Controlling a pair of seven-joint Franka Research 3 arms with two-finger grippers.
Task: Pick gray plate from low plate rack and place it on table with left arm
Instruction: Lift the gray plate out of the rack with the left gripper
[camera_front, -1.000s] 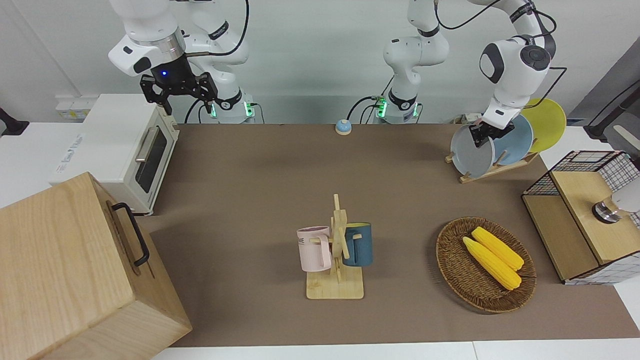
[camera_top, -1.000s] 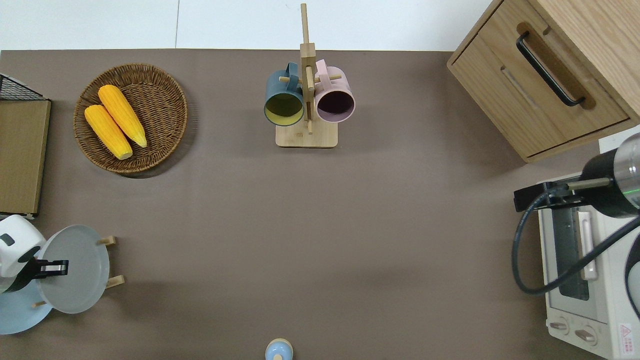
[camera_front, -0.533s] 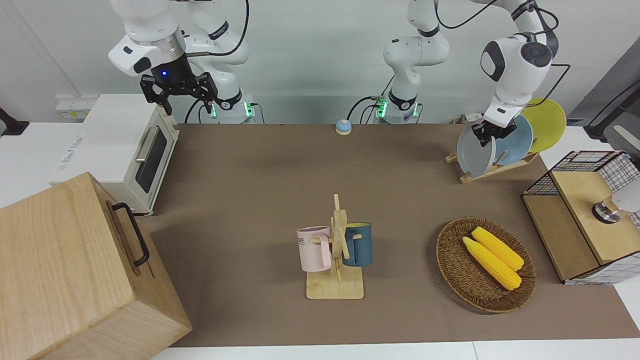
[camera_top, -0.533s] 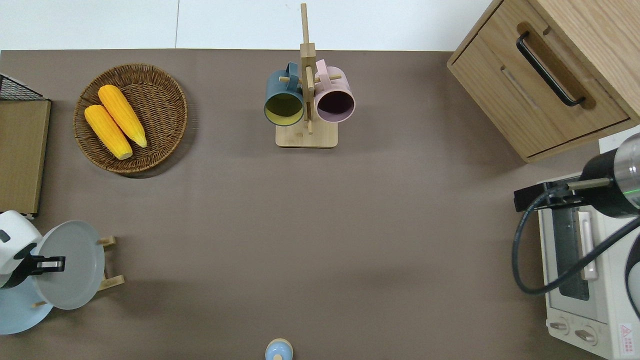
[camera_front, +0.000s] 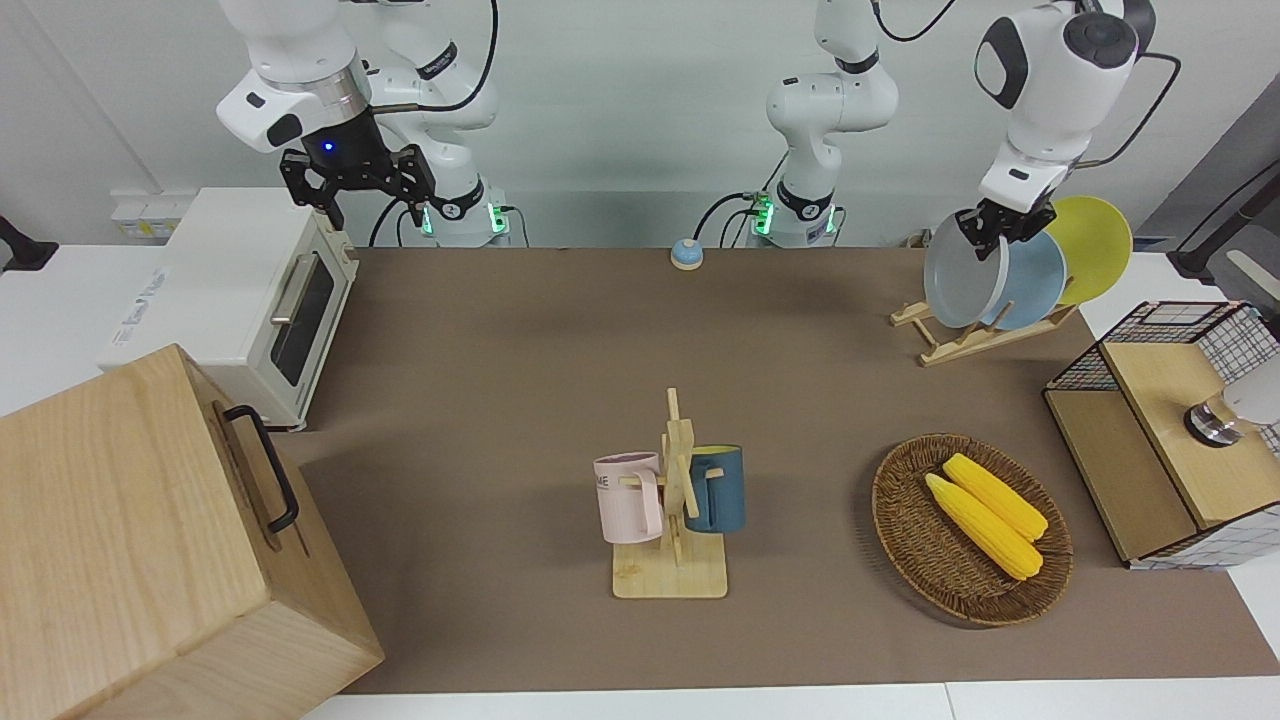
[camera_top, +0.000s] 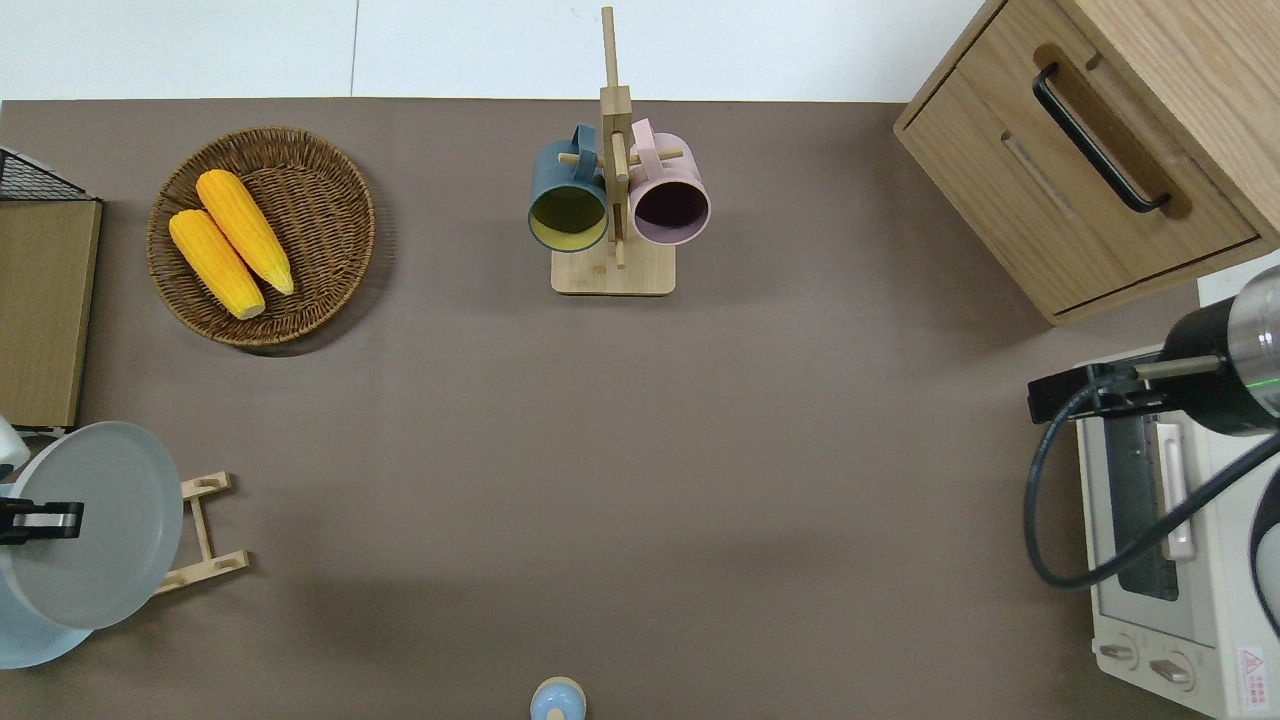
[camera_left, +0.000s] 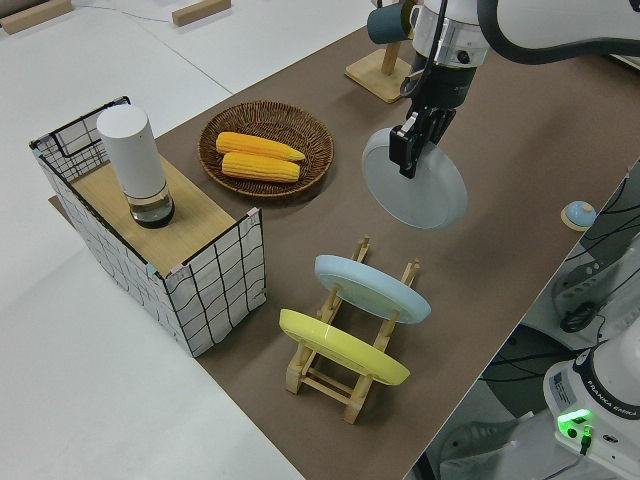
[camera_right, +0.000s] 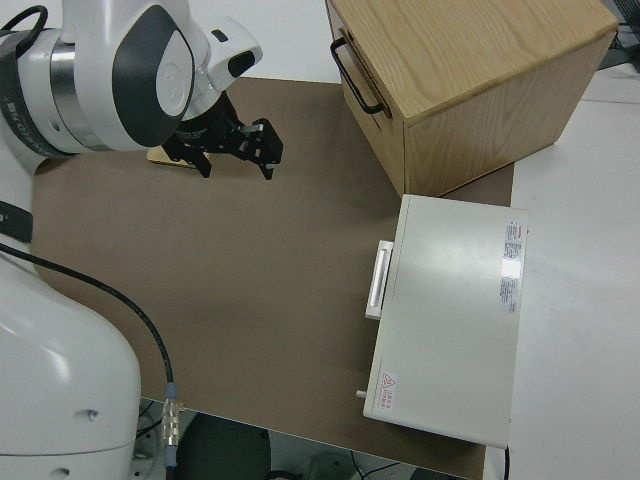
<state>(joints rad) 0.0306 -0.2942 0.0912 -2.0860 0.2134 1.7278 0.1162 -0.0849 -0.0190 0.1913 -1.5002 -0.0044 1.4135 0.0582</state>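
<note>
My left gripper (camera_front: 1000, 232) is shut on the upper rim of the gray plate (camera_front: 958, 272) and holds it tilted in the air over the low plate rack (camera_front: 962, 337), clear of its pegs. The overhead view shows the gripper (camera_top: 45, 517), the plate (camera_top: 100, 545) and the rack's free end (camera_top: 205, 530). The left side view shows the plate (camera_left: 420, 195) hanging from the gripper (camera_left: 412, 150) above the brown table (camera_front: 500, 350). The right arm is parked, its gripper (camera_front: 355, 185) open.
A light blue plate (camera_left: 370, 288) and a yellow plate (camera_left: 340, 348) stay in the rack. A wicker basket (camera_front: 905, 520) with two corn cobs, a wire crate (camera_front: 1165, 440), a mug stand (camera_front: 675, 500), a toaster oven (camera_front: 240, 290), a wooden cabinet (camera_front: 150, 550) and a small bell (camera_front: 686, 254) stand around.
My left gripper has risen with the gray plate, lifting it out of the rack's slot and up over the rack. The right arm has not moved.
</note>
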